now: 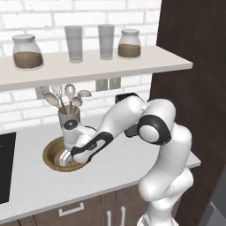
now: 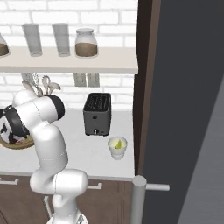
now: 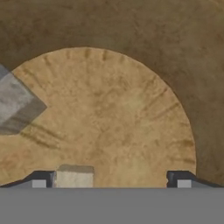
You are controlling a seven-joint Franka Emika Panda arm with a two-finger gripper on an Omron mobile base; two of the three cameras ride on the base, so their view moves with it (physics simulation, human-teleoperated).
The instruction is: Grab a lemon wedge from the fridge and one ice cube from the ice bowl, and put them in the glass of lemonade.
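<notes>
My gripper [image 3: 111, 180] is down inside the ice bowl [image 1: 52, 152], its jaws wide open with nothing gripped. A small pale ice cube [image 3: 74, 175] lies between the fingers, close against the left fingertip [image 3: 40, 180]. A larger grey ice cube [image 3: 19, 105] rests farther off on the tan bowl floor [image 3: 113, 118]. The glass of lemonade [image 2: 117, 148] stands on the counter right of the black toaster [image 2: 97, 113], and a yellow-green sliver, seemingly the lemon wedge [image 2: 116, 143], lies in it. The grey fridge [image 2: 192, 109] rises at the right.
A grey utensil cup [image 1: 69, 115] with spoons stands right behind the bowl. Above, a shelf [image 1: 88, 66] carries two jars and two tall clear glasses. A bar handle [image 2: 138, 199] juts out near the counter's right end. A dark cooktop [image 1: 5, 165] lies to the left.
</notes>
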